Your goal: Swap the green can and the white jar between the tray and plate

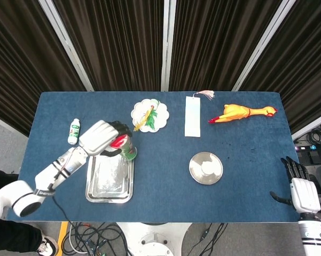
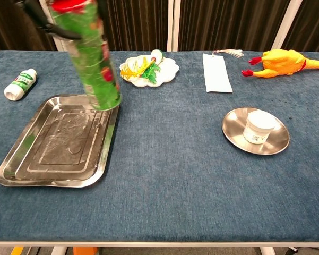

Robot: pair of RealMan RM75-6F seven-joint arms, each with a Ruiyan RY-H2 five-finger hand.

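My left hand (image 1: 100, 137) grips the tall green can (image 2: 90, 58) by its red-lidded top (image 1: 120, 142) and holds it tilted in the air over the right rim of the steel tray (image 2: 21, 159). The tray (image 1: 109, 189) lies bare beneath it. A small white jar (image 2: 259, 126) stands on the round metal plate (image 2: 233, 133) to the right, also visible as the jar (image 1: 206, 168) in the head view. My right hand (image 1: 302, 191) hangs beyond the table's right front corner, fingers apart and holding nothing.
A small white-and-green bottle (image 2: 20, 84) lies left of the tray. A flower-shaped dish with yellow and green pieces (image 2: 148, 69), a pale bookmark with a tassel (image 2: 216, 71) and a rubber chicken (image 2: 281, 61) sit along the back.
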